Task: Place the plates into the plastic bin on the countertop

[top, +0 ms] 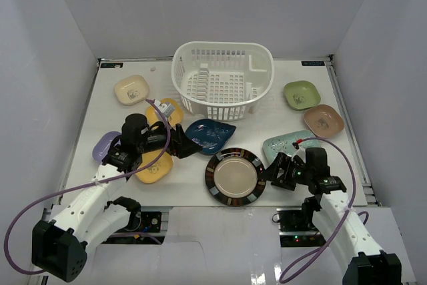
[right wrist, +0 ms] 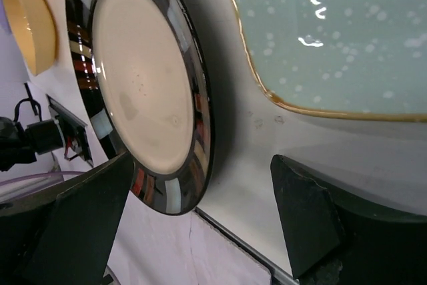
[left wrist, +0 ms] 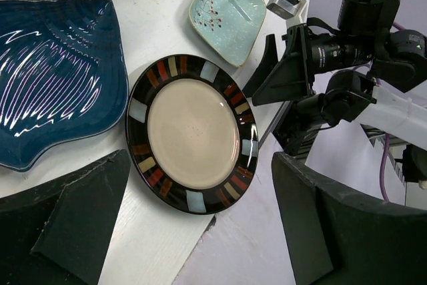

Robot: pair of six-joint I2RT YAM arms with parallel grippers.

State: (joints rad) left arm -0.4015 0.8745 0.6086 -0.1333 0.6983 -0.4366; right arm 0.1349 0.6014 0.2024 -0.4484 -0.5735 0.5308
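The large black-rimmed beige plate (top: 235, 176) lies flat at the countertop's (top: 193, 188) front edge, its near rim over the edge. My right gripper (top: 270, 171) is open just right of it; in the right wrist view the plate (right wrist: 140, 85) has its rim between the open fingers of the gripper (right wrist: 197, 225). My left gripper (top: 187, 146) is open and empty, left of the plate (left wrist: 193, 131), over the dark blue leaf dish (top: 209, 135). The pale teal dish (top: 290, 145) lies behind the right gripper. The white plastic bin (top: 223, 79) stands at the far middle.
A cream dish (top: 131, 89), a yellow dish (top: 165, 113), a lavender dish (top: 105, 145) and a second yellow dish (top: 155, 167) lie on the left, partly under my left arm. A green dish (top: 301, 94) and a tan dish (top: 323, 119) lie at the right. White walls enclose the table.
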